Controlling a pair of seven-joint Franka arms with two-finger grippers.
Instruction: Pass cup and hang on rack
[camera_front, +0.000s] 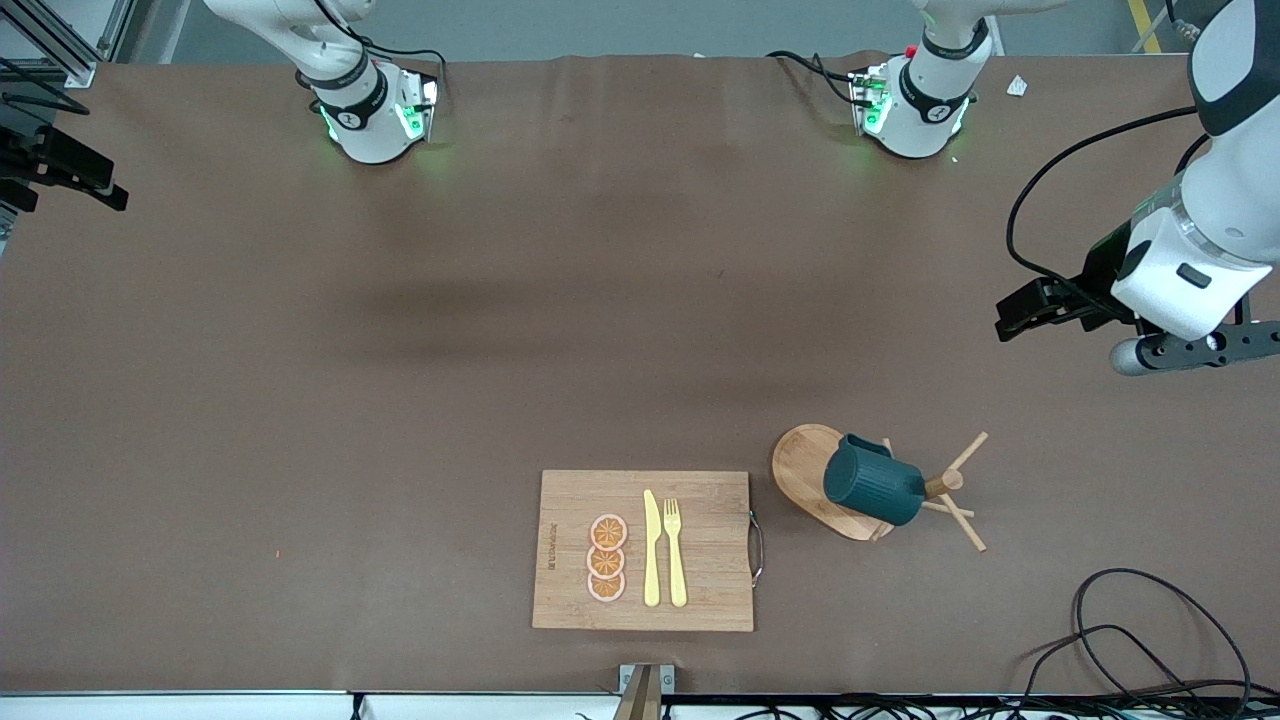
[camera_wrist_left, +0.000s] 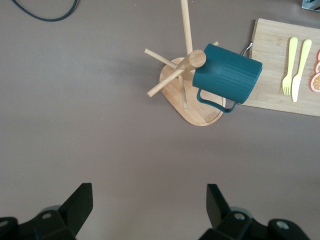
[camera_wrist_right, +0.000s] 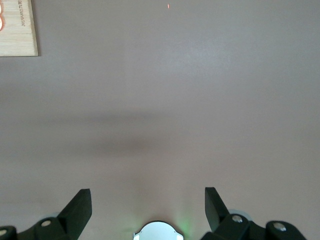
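The right gripper (camera_wrist_right: 148, 202) appeared at the left edge of the front view, and its own wrist view showed only the dark tips of its wide-apart fingers, cut off by the frame's edge. The cup (camera_front: 872, 481) covered the middle of the rack (camera_front: 806, 462), hiding part of the peg that carried it. The cutting board (camera_wrist_right: 19, 27) was cropped to a corner in the right wrist view, its printed lettering too small to read.

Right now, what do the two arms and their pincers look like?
Both arms are glossy white with black joint bands and green-lit bases; black cables trail from each. The left pincer and right pincer each have black, angular two-finger tips.
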